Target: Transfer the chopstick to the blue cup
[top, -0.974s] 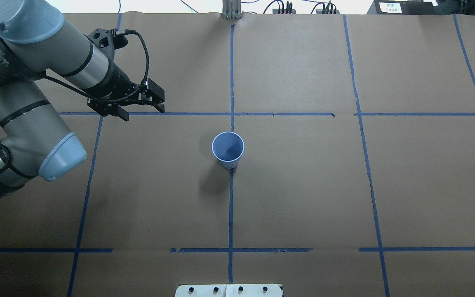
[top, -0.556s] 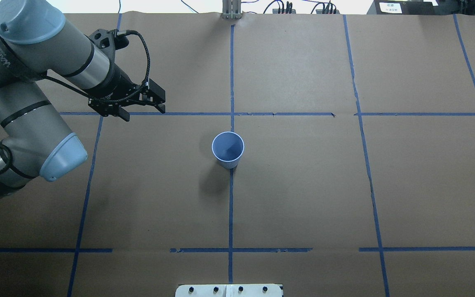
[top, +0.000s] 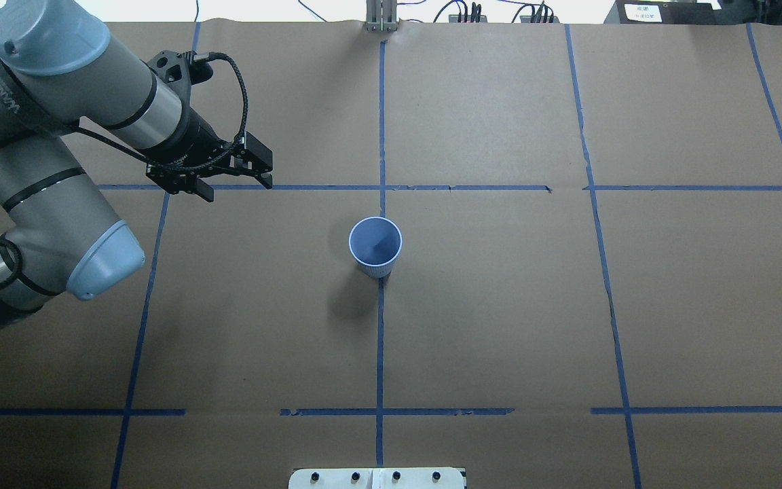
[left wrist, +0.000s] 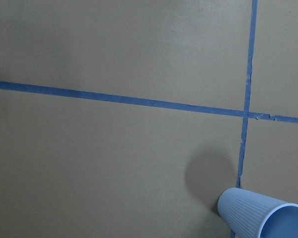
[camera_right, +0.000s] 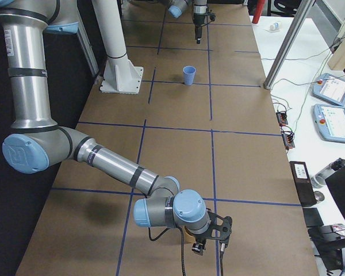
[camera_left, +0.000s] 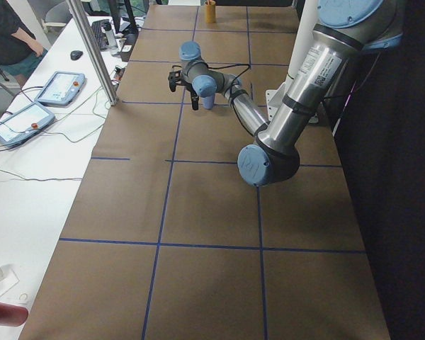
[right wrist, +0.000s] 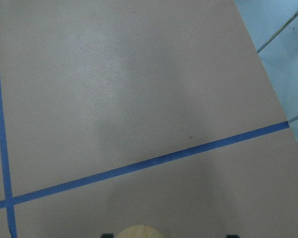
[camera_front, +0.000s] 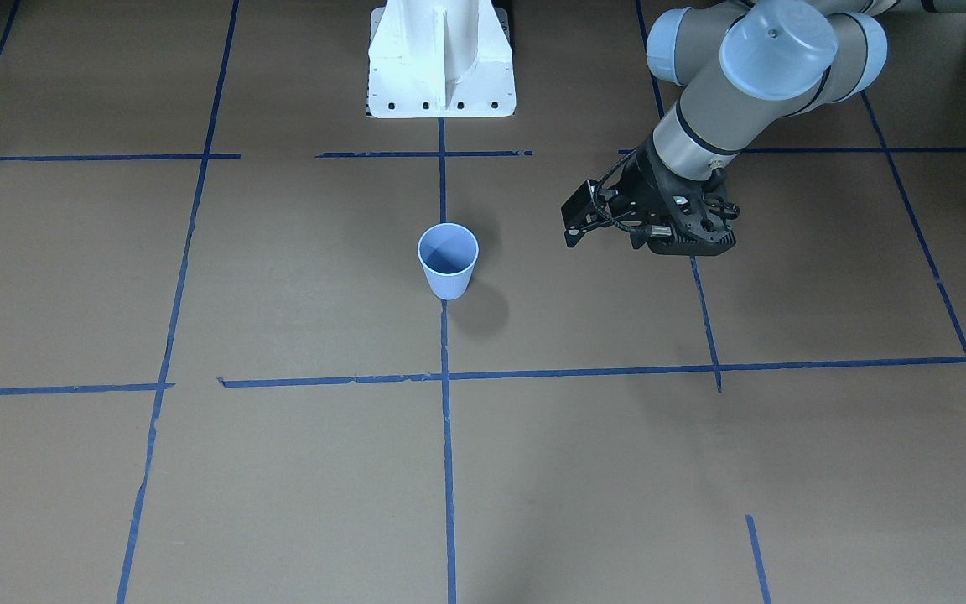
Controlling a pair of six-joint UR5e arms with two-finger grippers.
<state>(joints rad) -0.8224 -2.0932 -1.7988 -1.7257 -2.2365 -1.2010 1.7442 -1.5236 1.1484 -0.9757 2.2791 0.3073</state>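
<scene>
A blue cup (top: 375, 246) stands upright on the brown tabletop (top: 499, 305), on the centre tape line (top: 379, 339) in front of the robot's base. Beyond it, well off to the left, the left tool (top: 236, 185) hovers with jaws apart, holding nothing. At the tabletop's right end the right tool (camera_right: 210, 242) hangs low; its jaws are open.

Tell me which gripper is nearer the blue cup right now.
Left. The left gripper hovers to the left of the blue cup, slightly farther across the table. The right gripper sits at the table's far right end, out of the overhead view.
</scene>
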